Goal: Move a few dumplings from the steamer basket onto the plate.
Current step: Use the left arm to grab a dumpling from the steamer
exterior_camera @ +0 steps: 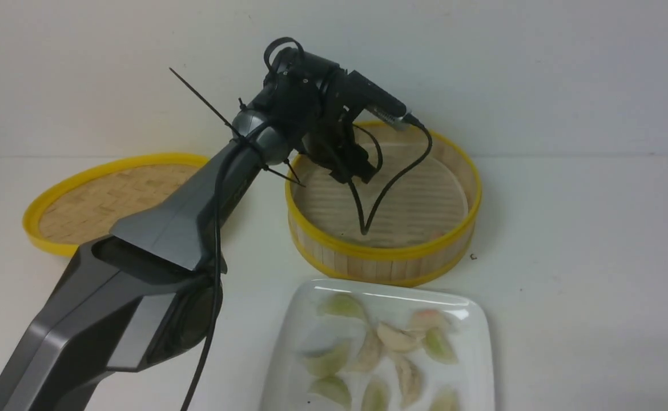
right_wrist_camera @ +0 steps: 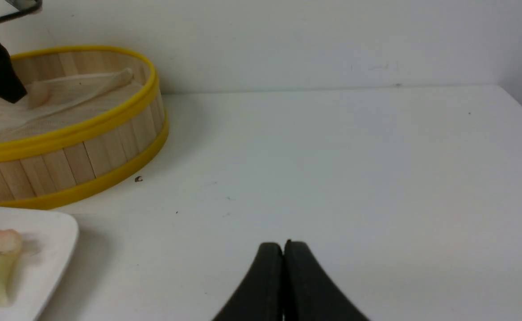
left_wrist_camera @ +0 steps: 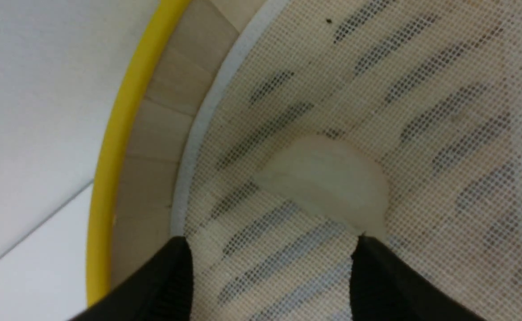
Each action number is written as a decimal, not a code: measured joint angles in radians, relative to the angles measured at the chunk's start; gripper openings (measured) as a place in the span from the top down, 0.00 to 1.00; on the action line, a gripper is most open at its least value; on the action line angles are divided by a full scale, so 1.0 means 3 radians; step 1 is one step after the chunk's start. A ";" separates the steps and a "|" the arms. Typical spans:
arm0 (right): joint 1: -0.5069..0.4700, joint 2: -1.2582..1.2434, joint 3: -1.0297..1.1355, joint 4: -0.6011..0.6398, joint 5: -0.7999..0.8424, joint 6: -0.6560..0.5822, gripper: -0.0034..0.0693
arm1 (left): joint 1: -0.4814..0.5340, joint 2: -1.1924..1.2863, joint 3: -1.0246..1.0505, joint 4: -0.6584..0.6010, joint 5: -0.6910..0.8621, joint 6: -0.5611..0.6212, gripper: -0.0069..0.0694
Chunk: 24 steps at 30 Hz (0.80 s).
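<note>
Front view: left end effector [exterior_camera: 357, 171] is down in the steamer basket [exterior_camera: 385, 251] at upper centre, plate [exterior_camera: 302, 319] below holds several dumplings [exterior_camera: 397, 338]. Left wrist: jaws spread, empty, lined up on one pale dumpling [left_wrist_camera: 328, 178] on the liner [left_wrist_camera: 421, 111]. Right wrist: right end effector [right_wrist_camera: 283, 249] clenched shut, parked clear over the counter [right_wrist_camera: 332, 156]

plate [exterior_camera: 294, 337] cropped below, steamer basket [exterior_camera: 391, 265] floor partly behind arm [exterior_camera: 197, 200]
</note>
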 joint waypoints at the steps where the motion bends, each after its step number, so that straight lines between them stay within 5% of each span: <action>1: 0.0000 0.0000 0.0000 0.0000 0.0000 0.0000 0.97 | 0.0000 0.0000 -0.0040 -0.0008 0.0027 -0.0040 0.35; 7: 0.0000 0.0000 0.0000 0.0000 0.0000 0.0000 0.97 | -0.0006 0.0012 -0.0174 -0.0386 0.0124 -0.0070 0.35; 24: 0.0000 0.0000 0.0000 0.0000 -0.0003 0.0000 0.97 | 0.0008 0.0250 -0.0216 -0.0581 -0.0024 0.1132 0.35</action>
